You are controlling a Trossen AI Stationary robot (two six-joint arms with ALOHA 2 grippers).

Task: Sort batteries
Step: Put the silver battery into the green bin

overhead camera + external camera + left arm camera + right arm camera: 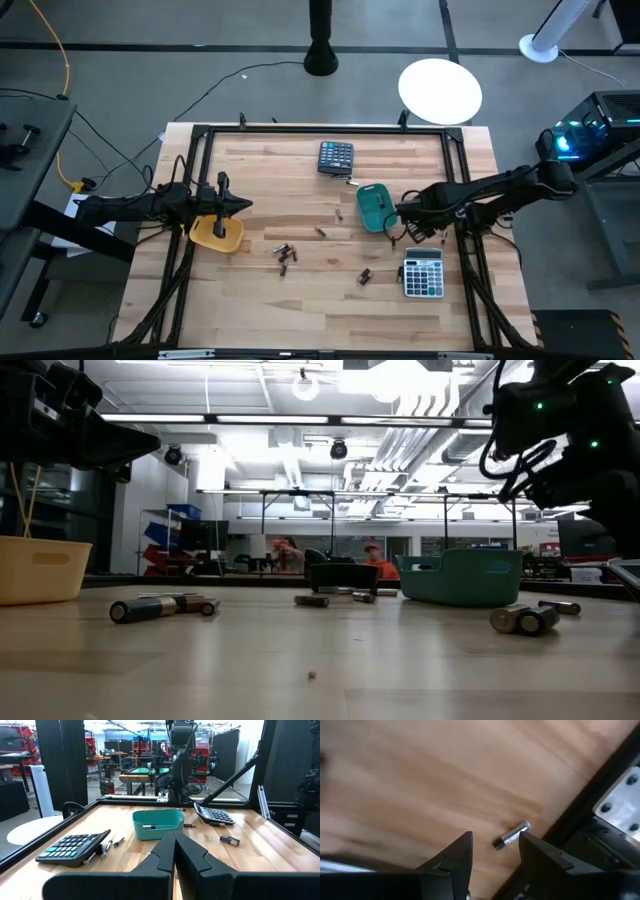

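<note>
Since the right gripper [496, 837] has its jaws spread apart with one silver-ended battery [512, 835] lying flat on the tabletop [410, 785] just past the tips, I'd say we're at the pick-up step. It looks lined up on that one but isn't touching it yet. The battery sits close to the dark frame rail [580, 815] at the tabletop's edge, so my guess is the next move needs a careful drop straight down, with the jaws either side of the cylinder and clear of the rail, then a squeeze.

Just beside that gripper is the teal tray [375, 208], with at least one battery inside [148, 826], so that's probably the drop-off. Further out from it, the grey calculator [423, 272] and a couple of loose cells [365, 276].

The left gripper [176, 837] has its jaws pressed together on nothing, hovering right over the yellow tray [217, 235]. A bit beyond its tips lies a little cluster of batteries [284, 251], and farther off the dark calculator [336, 157] with a few more along its edge [106, 848].

Labels: nothing readable. The calculator keys and battery wrappers are too small to make out.
</note>
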